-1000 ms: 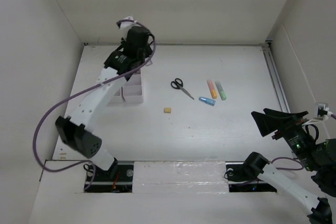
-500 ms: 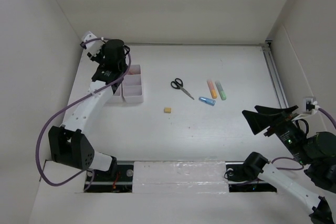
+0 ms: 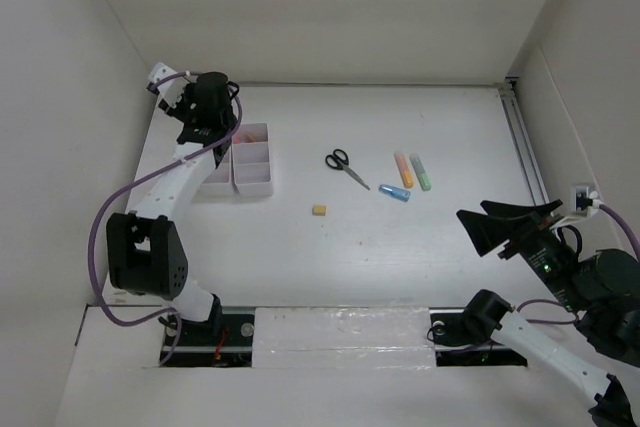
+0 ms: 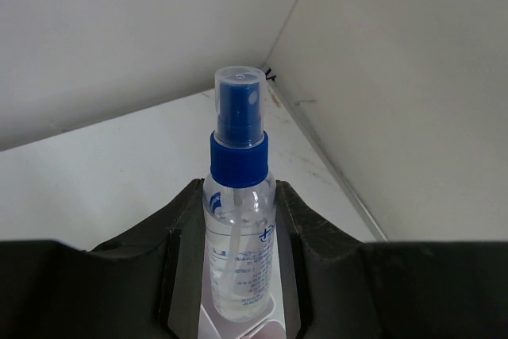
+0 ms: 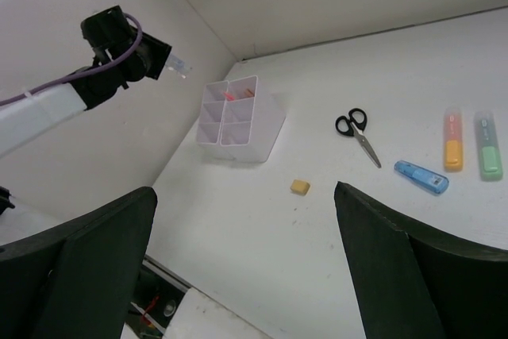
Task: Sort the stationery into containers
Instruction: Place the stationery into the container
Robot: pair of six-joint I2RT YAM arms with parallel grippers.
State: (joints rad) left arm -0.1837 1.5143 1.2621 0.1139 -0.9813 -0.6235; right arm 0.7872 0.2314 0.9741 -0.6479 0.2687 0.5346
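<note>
Left claw [image 4: 238, 275] clamping bottle [image 4: 239, 166], arm [image 3: 168, 190] outstretched

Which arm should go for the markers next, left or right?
Probably right. The right tool is open and empty, and the markers lie on its side of the table. The left tool is shut on the bottle, by the organizer at the far left.

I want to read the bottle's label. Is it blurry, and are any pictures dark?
Left wrist view: the bottle is in focus, but its label print is too small to read. Right wrist view: the right end effector looks dark and soft. Top external view: evenly bright.
</note>
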